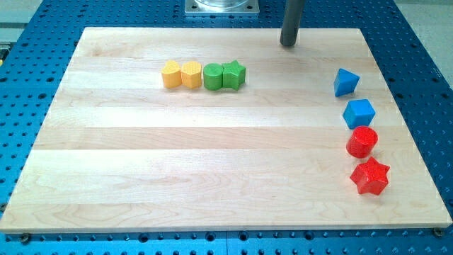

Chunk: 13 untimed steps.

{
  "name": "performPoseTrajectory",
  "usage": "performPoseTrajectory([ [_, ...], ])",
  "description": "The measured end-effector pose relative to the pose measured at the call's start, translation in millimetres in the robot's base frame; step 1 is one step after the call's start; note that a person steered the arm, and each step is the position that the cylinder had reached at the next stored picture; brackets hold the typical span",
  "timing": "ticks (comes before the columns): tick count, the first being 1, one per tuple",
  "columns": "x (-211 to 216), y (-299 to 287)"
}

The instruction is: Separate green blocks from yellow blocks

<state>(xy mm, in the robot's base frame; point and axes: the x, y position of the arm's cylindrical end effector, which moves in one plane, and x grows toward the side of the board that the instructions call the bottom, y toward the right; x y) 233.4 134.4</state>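
Observation:
Four blocks sit in a touching row near the view's top, left of centre. From left to right: a yellow heart-like block [170,74], a yellow hexagonal block [191,74], a green round block [212,76] and a green star block [233,74]. The yellow hexagon touches the green round block. My tip [287,44] rests on the board near its top edge, up and to the right of the green star, well apart from it.
On the view's right, a column runs downward: a blue angular block [345,82], a blue cube-like block [359,113], a red round block [362,142] and a red star block [370,177]. The wooden board [212,170] lies on a blue perforated table.

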Motion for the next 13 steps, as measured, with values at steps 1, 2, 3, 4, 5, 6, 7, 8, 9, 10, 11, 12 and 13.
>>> performPoseTrajectory([
  [1,0,0],
  [2,0,-1],
  [3,3,-25],
  [4,37,-34],
  [5,77,-76],
  [6,147,-123],
  [7,140,-113],
  [8,127,-151],
  [9,161,-208],
  [10,232,-224],
  [11,266,-184],
  [12,264,-187],
  [13,252,-112],
])
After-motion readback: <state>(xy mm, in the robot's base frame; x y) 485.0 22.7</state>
